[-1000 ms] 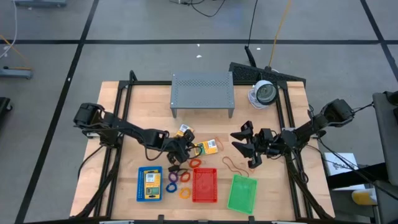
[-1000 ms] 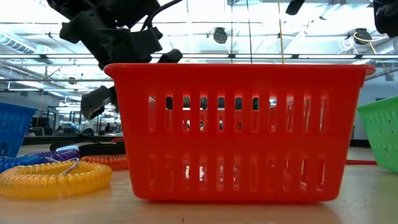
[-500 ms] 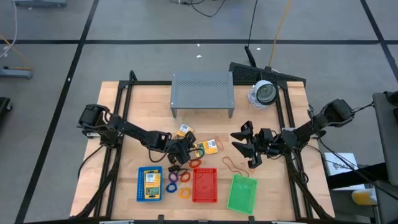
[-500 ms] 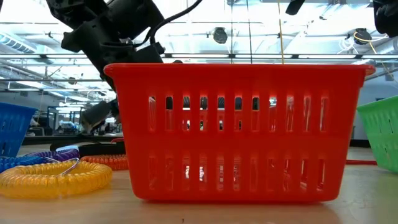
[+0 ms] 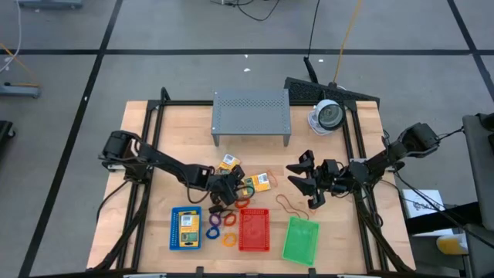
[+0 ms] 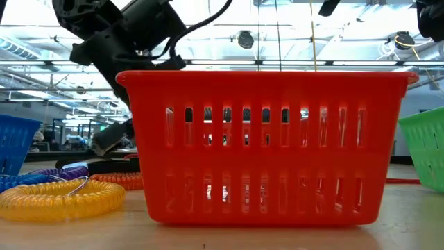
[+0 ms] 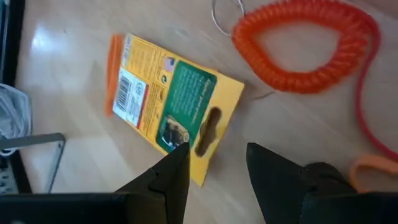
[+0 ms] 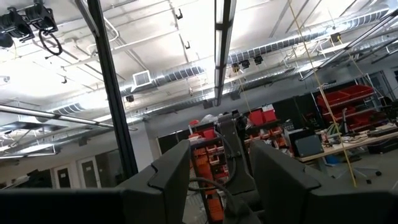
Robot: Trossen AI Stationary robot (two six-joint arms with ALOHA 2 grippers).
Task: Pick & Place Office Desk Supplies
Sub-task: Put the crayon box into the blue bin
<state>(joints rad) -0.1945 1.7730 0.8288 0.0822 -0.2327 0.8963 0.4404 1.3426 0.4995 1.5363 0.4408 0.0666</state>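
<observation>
Yellow-and-green crayon box (image 7: 171, 109) lies flat on the wood table (image 5: 166, 131), directly ahead of the left gripper (image 7: 214, 165), whose fingers stand apart with nothing between them; one fingertip overlaps the box's near edge in the left wrist view, contact not certain. Orange coil ring (image 7: 305, 53) lies beyond the box, off to one side of the claw. Judged step: approach to pick this crayon box. Next move calls for lowering so the fingers straddle the box's narrow side, then closing. Right gripper (image 5: 309, 185) waits raised over the right side of the table, fingers apart, empty. Containers, all on the near side of the left claw: blue tray (image 5: 185, 228) holds two crayon boxes; red tray (image 5: 254, 230) and green tray (image 5: 300, 240) appear empty. Second crayon box (image 5: 229, 163) sits just behind the claw.
</observation>
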